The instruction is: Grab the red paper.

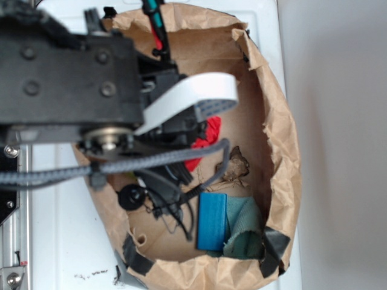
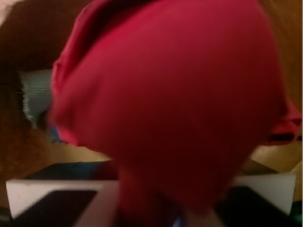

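A: Red paper [image 1: 208, 136] location, exterior view?
B: Inside the brown paper bag [image 1: 284, 157], approx. mid-floor. Only a small red patch shows; the rest is hidden under the black arm [image 1: 66, 72] and the white ribbon cable [image 1: 187, 96], both overhead.
A: Other contents, same view?
B: Blue block [image 1: 211, 220] near the lower rim, touching a teal cloth [image 1: 245, 226] on its right. Small dark brown crumpled item [image 1: 236, 163] just right of the red patch; type can't be determined. Black cables [image 1: 163, 160] cross the bag's left half. Bag rim has black tape patches [image 1: 275, 244] at the lower edge. Bag sits on a white surface [image 1: 60, 241].
A: Hand in exterior view?
B: Not visible; blocked by the arm body. Hand state can't be read here.
A: Wrist view?
B: Red paper [image 2: 175, 94] fills most of the frame, very close to the lens, blurred. Wrinkle detail is weak, one fold at upper left. Brown bag wall [image 2: 28, 42] behind it. Pale grey-teal cloth edge [image 2: 35, 94] at left, beside the paper. Light and dark hand parts [image 2: 52, 196] show along the bottom edge, with the paper directly above and between them.
A: Hand state?
B: Paper sits at the hand, but finger contact is out of focus. Can't tell if it's clamped or spread.
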`<state>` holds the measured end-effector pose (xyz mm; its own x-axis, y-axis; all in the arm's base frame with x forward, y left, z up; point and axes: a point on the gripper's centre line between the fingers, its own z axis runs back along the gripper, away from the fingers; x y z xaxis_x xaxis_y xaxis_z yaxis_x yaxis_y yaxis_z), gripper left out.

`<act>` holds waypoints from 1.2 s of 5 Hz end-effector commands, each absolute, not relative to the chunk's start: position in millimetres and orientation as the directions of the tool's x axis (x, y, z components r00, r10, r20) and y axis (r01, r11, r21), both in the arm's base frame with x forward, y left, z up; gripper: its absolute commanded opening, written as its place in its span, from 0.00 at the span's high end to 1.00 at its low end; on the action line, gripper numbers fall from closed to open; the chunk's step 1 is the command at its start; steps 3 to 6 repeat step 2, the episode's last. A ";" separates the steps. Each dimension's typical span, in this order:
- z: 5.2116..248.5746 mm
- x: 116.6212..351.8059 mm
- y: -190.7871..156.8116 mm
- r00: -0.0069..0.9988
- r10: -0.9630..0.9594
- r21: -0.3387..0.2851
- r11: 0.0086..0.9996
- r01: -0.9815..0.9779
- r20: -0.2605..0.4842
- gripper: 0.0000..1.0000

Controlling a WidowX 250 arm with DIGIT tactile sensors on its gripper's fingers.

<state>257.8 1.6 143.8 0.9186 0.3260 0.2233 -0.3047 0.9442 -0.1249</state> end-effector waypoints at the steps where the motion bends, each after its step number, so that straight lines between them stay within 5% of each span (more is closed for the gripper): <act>1: 157.8 260.3 8.3 0.928 0.257 -0.116 0.965 -0.233 0.269 1.00; 6: 157.2 259.4 10.2 0.923 0.266 -0.125 0.963 -0.240 0.277 1.00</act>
